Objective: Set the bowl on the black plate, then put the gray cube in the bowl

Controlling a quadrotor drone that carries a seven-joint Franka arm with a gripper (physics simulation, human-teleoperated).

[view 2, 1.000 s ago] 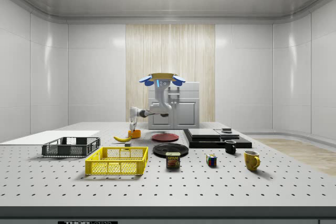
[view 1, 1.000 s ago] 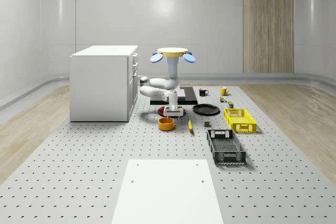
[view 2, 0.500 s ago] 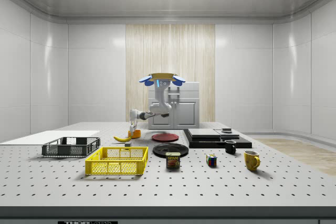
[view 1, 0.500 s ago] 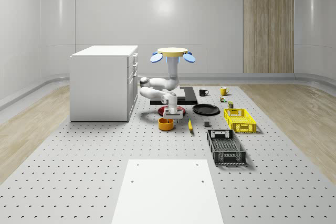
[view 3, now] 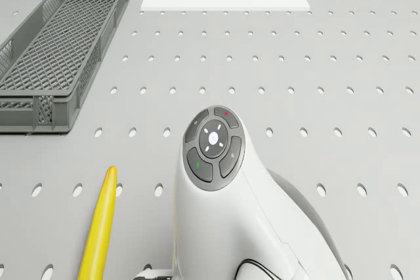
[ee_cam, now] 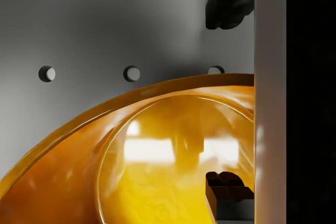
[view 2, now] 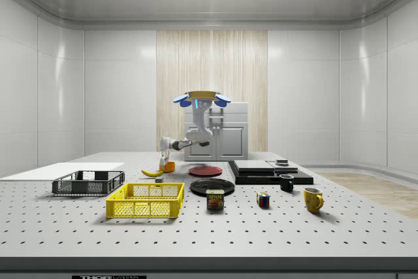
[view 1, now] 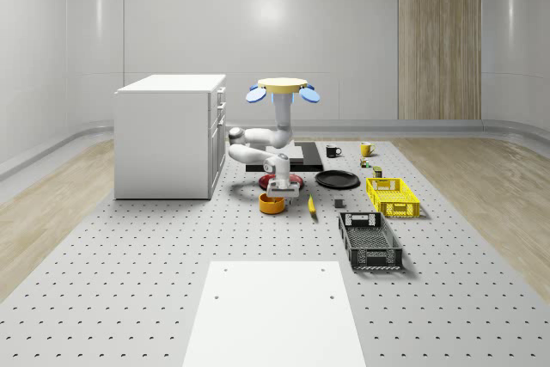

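The orange bowl sits on the perforated table, in front of a red plate. The black plate lies to the whole-scene view's right of it. A small gray cube rests in front of the black plate. The drone hovers over the table behind the bowl, arm reaching down. My gripper is open and straddles the bowl's rim, one finger outside and the other inside. In the side view the gripper meets the bowl.
A banana lies just right of the bowl. A yellow crate and a grey crate stand further right. A white cabinet is at the left, a white board in front. Mugs and a black slab sit behind.
The gripper has come down and slightly toward the whole-scene view's left, from just above the bowl onto its rim. The drone and the objects stayed put.
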